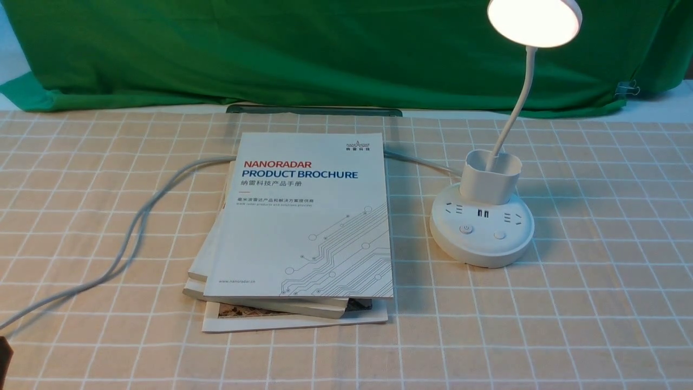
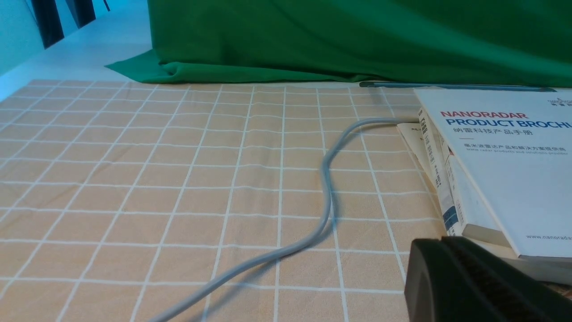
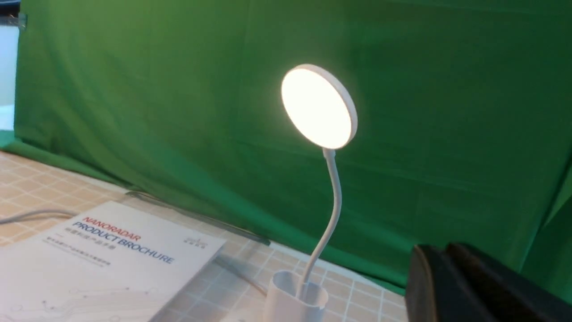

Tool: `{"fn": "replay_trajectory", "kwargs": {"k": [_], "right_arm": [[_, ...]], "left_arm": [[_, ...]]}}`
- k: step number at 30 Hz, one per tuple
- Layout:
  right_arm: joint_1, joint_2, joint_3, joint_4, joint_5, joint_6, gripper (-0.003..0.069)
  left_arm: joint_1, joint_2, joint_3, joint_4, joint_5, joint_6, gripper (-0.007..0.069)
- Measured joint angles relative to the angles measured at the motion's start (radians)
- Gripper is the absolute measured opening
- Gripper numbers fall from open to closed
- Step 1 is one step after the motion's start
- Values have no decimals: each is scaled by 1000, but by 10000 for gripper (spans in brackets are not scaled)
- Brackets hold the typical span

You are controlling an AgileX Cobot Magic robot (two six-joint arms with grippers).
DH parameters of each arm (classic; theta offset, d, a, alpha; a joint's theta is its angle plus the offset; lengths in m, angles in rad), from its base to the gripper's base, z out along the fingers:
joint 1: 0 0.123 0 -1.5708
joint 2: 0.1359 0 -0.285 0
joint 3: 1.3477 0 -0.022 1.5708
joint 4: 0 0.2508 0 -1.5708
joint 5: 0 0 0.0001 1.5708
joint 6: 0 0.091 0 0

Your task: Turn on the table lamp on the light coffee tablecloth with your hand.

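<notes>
The white table lamp stands on the light coffee tablecloth at the right. Its round base carries sockets, USB ports and two buttons. The cup-shaped holder and the thin gooseneck rise from the base. The disc head glows brightly, also in the right wrist view. My right gripper is shut and empty, raised beside the lamp and apart from it. My left gripper is shut and empty, low over the cloth next to the books.
A stack of brochures lies in the middle of the cloth, left of the lamp. A grey cable runs from behind the stack to the front left. A green cloth hangs along the back.
</notes>
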Motion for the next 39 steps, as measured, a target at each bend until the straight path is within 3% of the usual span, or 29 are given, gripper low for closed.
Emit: {"fn": "replay_trajectory", "kwargs": {"k": [4, 9, 10, 15, 21, 28, 39], "right_arm": [[-26, -19, 111, -1, -112, 84, 96], [-160, -75, 280, -1, -193, 174, 106], [-231, -103, 314, -2, -175, 212, 110], [-372, -198, 326, -51, 1, 284, 118], [-361, -242, 329, -66, 147, 324, 133], [-308, -243, 329, -68, 160, 368, 148], [-338, -243, 329, -68, 167, 369, 188]], "left_arm": [[0, 0, 0, 0, 0, 0, 21], [0, 0, 0, 0, 0, 0, 21], [0, 0, 0, 0, 0, 0, 21], [0, 0, 0, 0, 0, 0, 21], [0, 0, 0, 5, 0, 0, 21], [0, 0, 0, 12, 0, 0, 21], [0, 0, 0, 12, 0, 0, 21]]}}
